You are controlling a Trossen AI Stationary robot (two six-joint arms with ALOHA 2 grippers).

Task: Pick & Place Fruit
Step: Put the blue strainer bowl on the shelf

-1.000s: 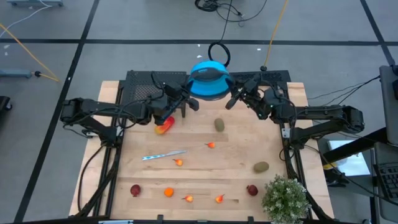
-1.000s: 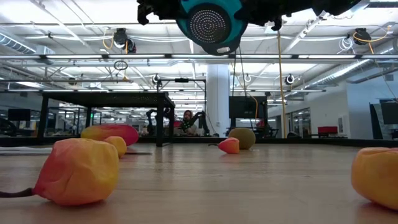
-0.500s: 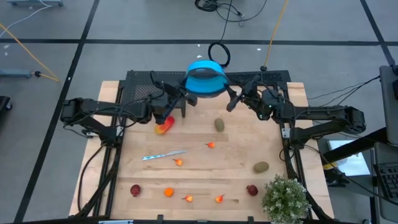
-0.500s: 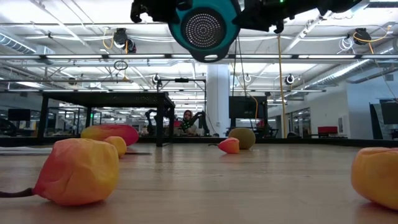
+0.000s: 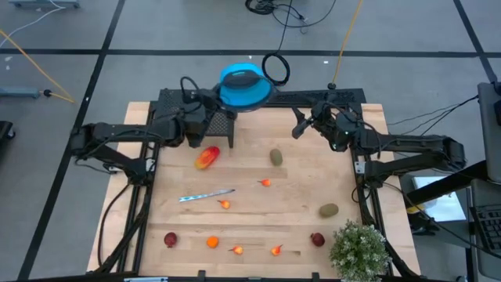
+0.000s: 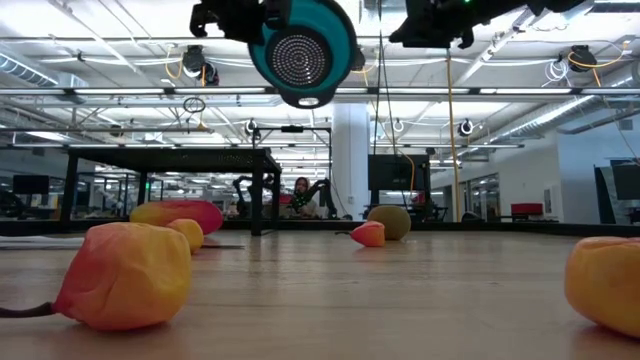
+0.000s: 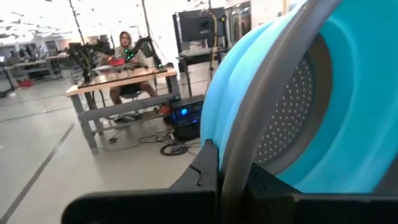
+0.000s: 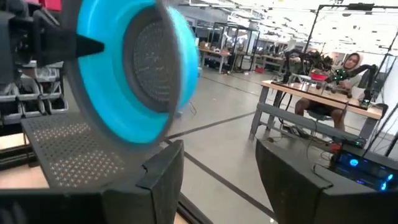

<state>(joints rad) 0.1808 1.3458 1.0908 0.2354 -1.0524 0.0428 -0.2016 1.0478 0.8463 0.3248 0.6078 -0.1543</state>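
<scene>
The round blue bowl (image 5: 244, 84), with a grey rim and a perforated base, hangs high over the table's far edge with my left gripper (image 5: 217, 108) shut on it. It stands on edge, its base (image 6: 298, 55) facing the near side. My right gripper (image 8: 217, 180) is open and empty to the bowl's right, clear of it. The fruit lies on the wooden table (image 5: 305, 188): an orange-red piece (image 5: 207, 158), two kiwis (image 5: 276, 157) (image 5: 329, 210), two dark red ones (image 5: 170, 239) (image 5: 317, 239) and several small orange ones (image 5: 225, 204). My left gripper pinches the bowl's grey rim (image 7: 239, 155) between its two fingers (image 7: 202, 177). The fingers come at it level, from the table's left side. The bowl is lifted clear of the table and tipped on edge, reaching past the fingers toward the right.
A slim silver knife (image 5: 206, 195) lies left of the table's middle. A potted plant (image 5: 360, 249) stands at the near right corner. A black perforated rack (image 5: 184, 106) runs along the far edge under the bowl. A person sits at a desk (image 8: 345, 74) in the room beyond.
My right gripper has let go of the bowl's rim and drawn back a little toward the table's right edge. My left gripper has swung the bowl toward the table's left and far edge; the bowl stays on edge and clear of the table.
</scene>
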